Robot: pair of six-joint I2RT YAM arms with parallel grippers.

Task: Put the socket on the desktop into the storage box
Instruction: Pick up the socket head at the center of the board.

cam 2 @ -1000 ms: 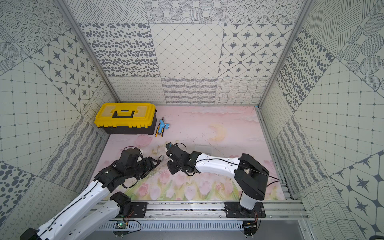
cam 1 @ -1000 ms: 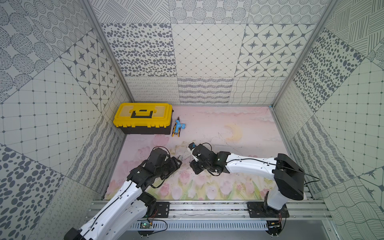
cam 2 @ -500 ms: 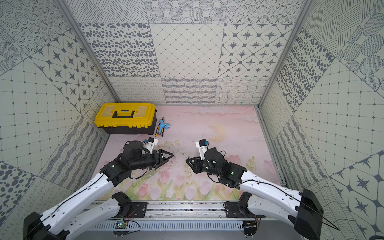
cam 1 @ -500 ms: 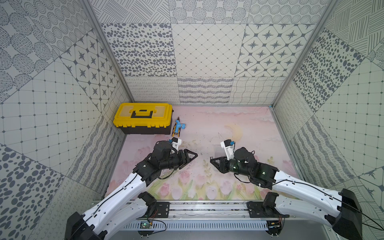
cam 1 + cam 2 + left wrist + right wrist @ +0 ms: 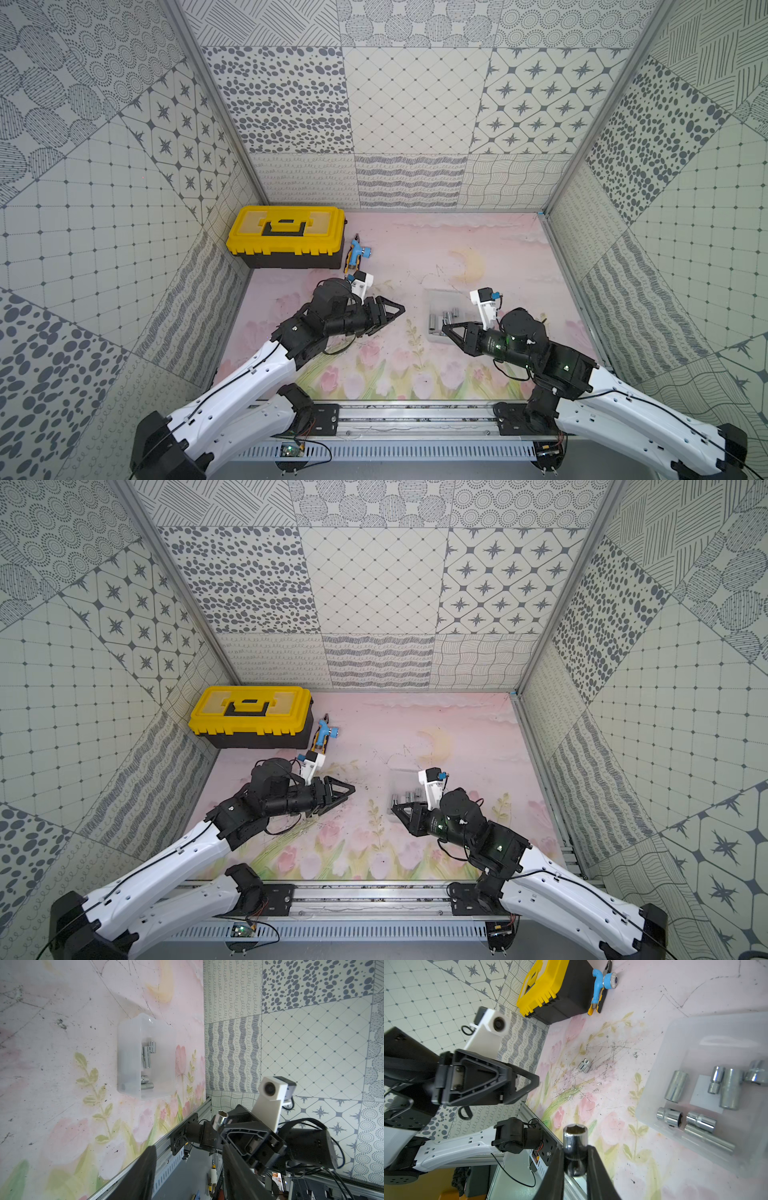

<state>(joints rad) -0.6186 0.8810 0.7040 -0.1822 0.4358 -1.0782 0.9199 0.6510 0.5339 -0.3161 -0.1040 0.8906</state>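
Observation:
My right gripper (image 5: pixel 575 1151) is shut on a chrome socket (image 5: pixel 574 1142), held in the air just in front of the near left corner of the storage box (image 5: pixel 442 301). The held socket (image 5: pixel 221 1120) also shows in the left wrist view. The frosted storage box (image 5: pixel 675 1028) lies on the desktop (image 5: pixel 415 257) with several sockets inside. Another small socket (image 5: pixel 584 1065) lies on the desktop left of the box. My left gripper (image 5: pixel 401 309) hovers at centre left, pointing right. In the left wrist view its jaws (image 5: pixel 189 1169) stand open with nothing between them.
A yellow-lidded black toolbox (image 5: pixel 286 235) stands at the back left, with a blue and yellow tool (image 5: pixel 355 253) beside it. Patterned walls close in three sides. A metal rail (image 5: pixel 415 411) runs along the front edge.
My right arm has swung from beside the left gripper over to the right, carrying the socket to the box. My left gripper has turned to point right, its jaws a little narrower.

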